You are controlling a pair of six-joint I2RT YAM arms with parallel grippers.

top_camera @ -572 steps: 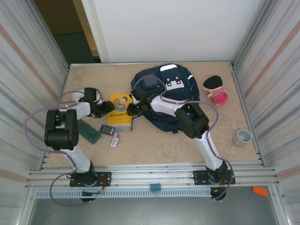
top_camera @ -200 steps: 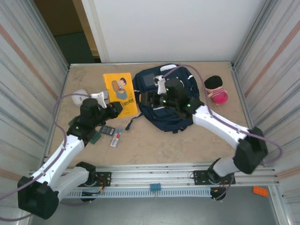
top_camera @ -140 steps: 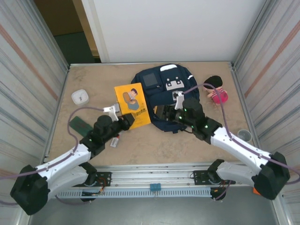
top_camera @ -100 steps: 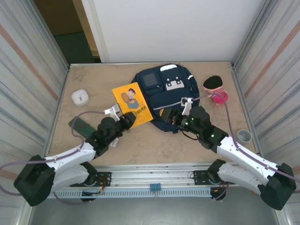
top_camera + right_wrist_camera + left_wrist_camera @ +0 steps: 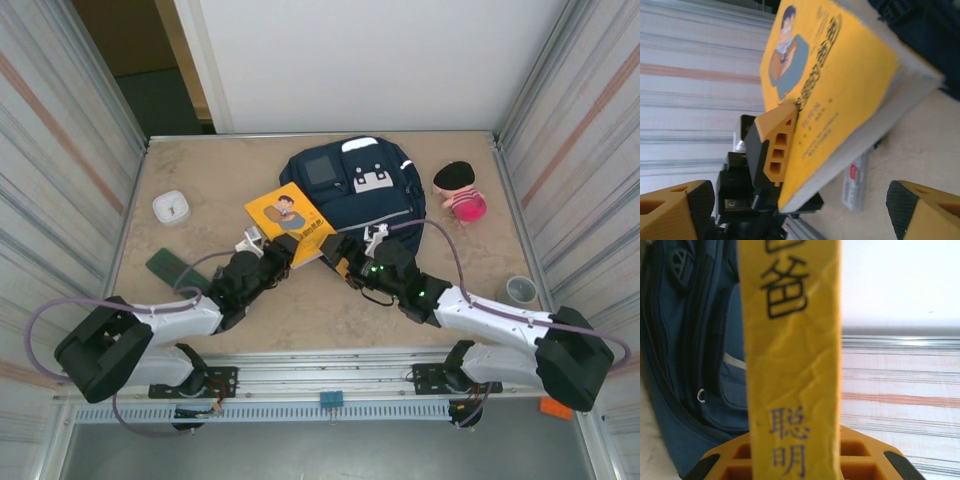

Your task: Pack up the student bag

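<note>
student bag (image 5: 365, 195): upper centre of the top view, lying flat on the table (image 5: 330, 310) with its front patch and window pocket facing up. Can't tell whether any compartment is open or what's inside.

yellow book (image 5: 290, 220): just left of the bag, tilted and off the table. Its upper-right corner overlaps the bag's left edge in the top view; contact unclear.

left gripper (image 5: 275, 250): clamped on the book's lower-left edge, one orange finger (image 5: 777, 150) flat on the cover.

right gripper (image 5: 338, 252): jaws spread wide at the book's lower-right corner, gripping nothing.

Further out:
- grey cup (image 5: 518, 291), lower right, contents unreadable
- small white tub (image 5: 172, 207), upper left, same
- pink toy (image 5: 461, 190), right of the bag
- green flat piece (image 5: 168, 268), left

Versus 2.9 s ago: the book lay flat left of the bag with both grippers on it, the right arm across the bag. Now the book is lifted and turned, the bag is uncovered, and the right jaws have let go.
</note>
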